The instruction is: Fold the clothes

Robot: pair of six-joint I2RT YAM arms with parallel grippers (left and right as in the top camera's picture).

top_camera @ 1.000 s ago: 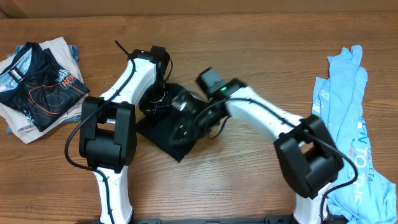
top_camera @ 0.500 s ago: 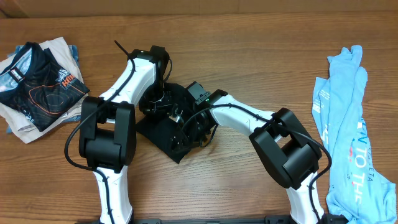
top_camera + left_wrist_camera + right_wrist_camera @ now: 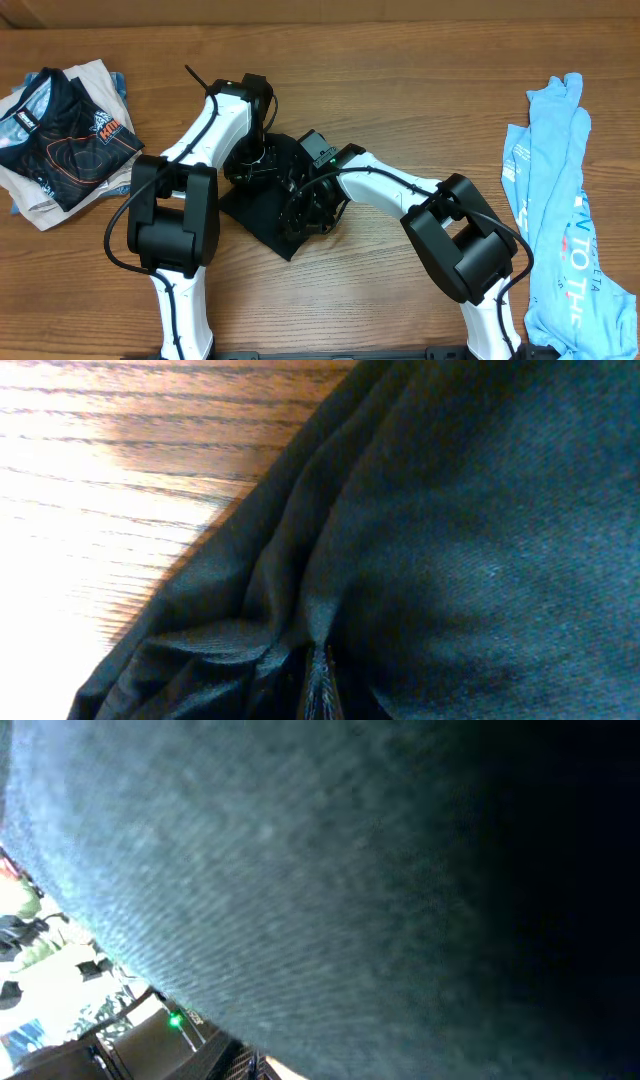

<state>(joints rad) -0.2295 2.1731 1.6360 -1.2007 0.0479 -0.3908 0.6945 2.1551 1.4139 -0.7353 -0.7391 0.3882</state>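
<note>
The black T-shirt [image 3: 262, 205] lies bunched in a small dark heap at the table's middle. My left gripper [image 3: 250, 165] is at the heap's far left edge. In the left wrist view its jaws [image 3: 320, 695] are shut on a pinched ridge of the black fabric [image 3: 450, 510]. My right gripper [image 3: 300, 208] is pressed into the heap's right side. Black fabric [image 3: 330, 870] fills the right wrist view and drapes over the jaws, which are part open. The light blue tee [image 3: 552, 190] with white lettering lies along the right edge, away from both grippers.
A stack of folded clothes [image 3: 60, 130], topped by a dark printed shirt, sits at the far left. Bare wooden table [image 3: 400, 80] stretches behind the arms and between the heap and the blue tee. Both arm bases stand at the front edge.
My right arm has swung its elbow left and its gripper has moved down into the heap. The black fabric is more gathered. The left arm has barely moved.
</note>
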